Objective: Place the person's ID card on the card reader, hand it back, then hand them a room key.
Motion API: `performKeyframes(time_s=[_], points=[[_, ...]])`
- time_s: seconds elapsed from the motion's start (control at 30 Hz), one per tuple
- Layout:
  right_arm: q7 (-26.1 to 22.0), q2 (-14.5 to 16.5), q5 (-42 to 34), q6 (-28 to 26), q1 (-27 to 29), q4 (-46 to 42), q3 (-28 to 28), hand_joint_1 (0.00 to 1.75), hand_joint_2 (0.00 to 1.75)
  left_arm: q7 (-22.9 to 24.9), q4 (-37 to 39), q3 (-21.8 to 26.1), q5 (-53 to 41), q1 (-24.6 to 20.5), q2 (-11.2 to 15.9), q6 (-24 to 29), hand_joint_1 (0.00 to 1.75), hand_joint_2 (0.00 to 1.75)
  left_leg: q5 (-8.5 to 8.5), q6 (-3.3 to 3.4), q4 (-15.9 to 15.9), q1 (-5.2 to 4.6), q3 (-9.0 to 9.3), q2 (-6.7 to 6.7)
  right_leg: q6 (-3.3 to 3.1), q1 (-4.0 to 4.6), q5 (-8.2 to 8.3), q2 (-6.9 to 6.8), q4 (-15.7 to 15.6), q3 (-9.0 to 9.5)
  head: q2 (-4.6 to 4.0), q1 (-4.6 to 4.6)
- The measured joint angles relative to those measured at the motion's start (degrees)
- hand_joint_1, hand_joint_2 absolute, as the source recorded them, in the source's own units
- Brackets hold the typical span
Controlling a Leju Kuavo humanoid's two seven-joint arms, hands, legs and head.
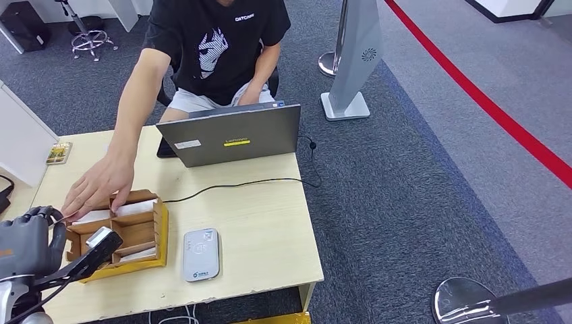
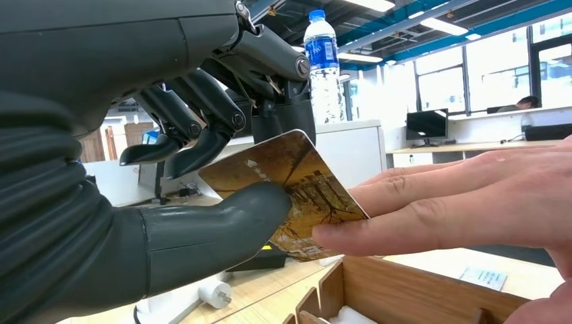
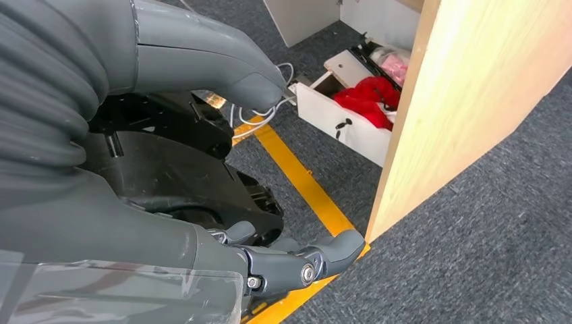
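Note:
My left hand (image 2: 202, 223) pinches a golden-brown printed card (image 2: 297, 185) between thumb and fingers. The person's hand (image 2: 465, 206) grips the card's other end between two fingers. In the head view my left hand (image 1: 27, 243) is at the table's front left, touching the person's hand (image 1: 101, 185) above the wooden card box (image 1: 160, 233). The white card reader (image 1: 201, 254) lies flat to the right of the box, with nothing on it. My right hand (image 3: 222, 169) hangs beside the table's side panel, fingers apart and holding nothing.
A grey laptop (image 1: 233, 142) stands open at the table's far edge, its cable trailing right. The box holds white cards (image 1: 135, 208) in slots. Another small printed card (image 1: 59, 153) lies at the far left. The seated person (image 1: 222, 47) faces me across the table (image 1: 270, 223).

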Motion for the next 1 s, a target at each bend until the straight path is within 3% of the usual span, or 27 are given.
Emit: performKeyframes(time_s=[0.03,0.57,0.73,0.9,1.0], points=[[-0.01,0.0,-0.01,-0.2,0.01,-0.04,0.02,0.0,1.75,-0.05,0.0,0.0,0.16,0.01,-0.02,0.11,0.0,1.75,0.0,0.0,0.0,0.0,0.0,0.0,0.0,0.0,0.0,0.0,0.0,0.0,0.0,0.0],[-1.45,-0.01,-1.46,-1.52,-0.18,-0.01,0.32,0.0,1.75,-2.36,-3.56,0.59,5.23,0.31,-1.54,4.72,0.0,1.75,0.0,0.0,0.0,0.0,-0.03,-0.03,0.0,0.0,0.01,-0.03,0.0,0.04,0.0,0.0],[-5.9,-0.26,-6.69,-5.73,-1.74,1.97,1.25,0.0,1.75,-5.91,-9.72,3.45,12.89,2.06,-4.87,7.93,0.0,1.75,-0.01,0.02,0.0,-0.01,-0.04,-0.05,0.01,-0.01,0.0,-0.05,0.0,0.04,0.0,0.0],[-6.55,-0.65,-7.35,-6.71,-2.36,2.86,1.98,0.0,1.75,-7.04,-13.61,5.32,14.26,3.52,-7.46,8.27,0.0,1.75,-0.03,0.04,0.0,-0.01,-0.08,-0.12,0.03,-0.01,-0.01,-0.14,-0.01,0.04,0.0,0.01],[-6.82,-0.78,-7.5,-7.31,-2.42,2.97,2.24,0.0,1.75,-9.49,-15.98,6.66,20.15,4.86,-9.72,9.47,0.0,1.75,-0.03,0.03,-0.01,-0.01,-0.1,-0.09,0.02,0.0,-0.01,-0.11,-0.01,0.05,0.0,0.0]])
